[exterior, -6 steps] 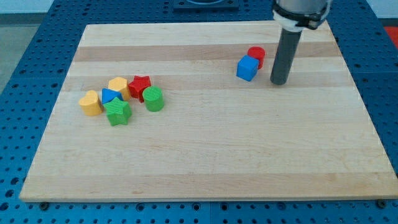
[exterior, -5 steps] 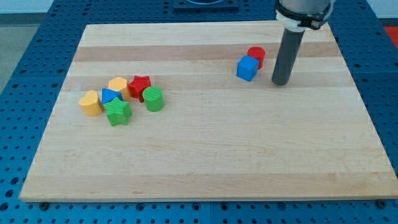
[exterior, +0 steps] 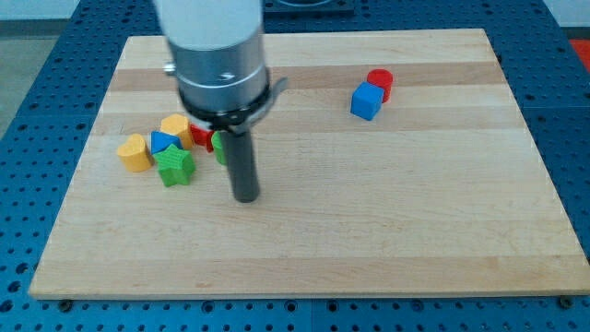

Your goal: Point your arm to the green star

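The green star (exterior: 175, 166) lies at the view's left in a cluster of blocks on the wooden board (exterior: 369, 231). My tip (exterior: 245, 197) rests on the board to the right of the star and a little below it, a short gap away, not touching. The rod and arm body cover most of the green cylinder (exterior: 221, 148) and the red star (exterior: 200, 136) behind them.
A yellow block (exterior: 135, 153), a blue block (exterior: 163, 142) and another yellow block (exterior: 174, 126) sit just above and left of the green star. A blue cube (exterior: 366, 100) and a red cylinder (exterior: 380, 82) stand together at the upper right.
The arm has swept from the upper right, beside the blue cube, across the board to the left. My tip is now just right of the block cluster. No block has moved.
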You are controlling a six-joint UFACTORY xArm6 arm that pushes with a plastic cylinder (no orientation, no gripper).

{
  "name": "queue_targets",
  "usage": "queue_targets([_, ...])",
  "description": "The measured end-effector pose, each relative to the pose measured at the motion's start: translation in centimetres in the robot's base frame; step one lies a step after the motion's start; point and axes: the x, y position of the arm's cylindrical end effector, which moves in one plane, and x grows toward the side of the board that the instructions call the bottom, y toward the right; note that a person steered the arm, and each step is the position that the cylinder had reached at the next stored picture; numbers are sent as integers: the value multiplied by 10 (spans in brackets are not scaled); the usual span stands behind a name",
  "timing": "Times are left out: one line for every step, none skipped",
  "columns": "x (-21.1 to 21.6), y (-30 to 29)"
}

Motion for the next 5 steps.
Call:
queue_targets([1,-34])
queue_targets([13,-77])
queue_targets([10,-109])
queue_targets([-7,-116])
queue_targets([-18,-116])
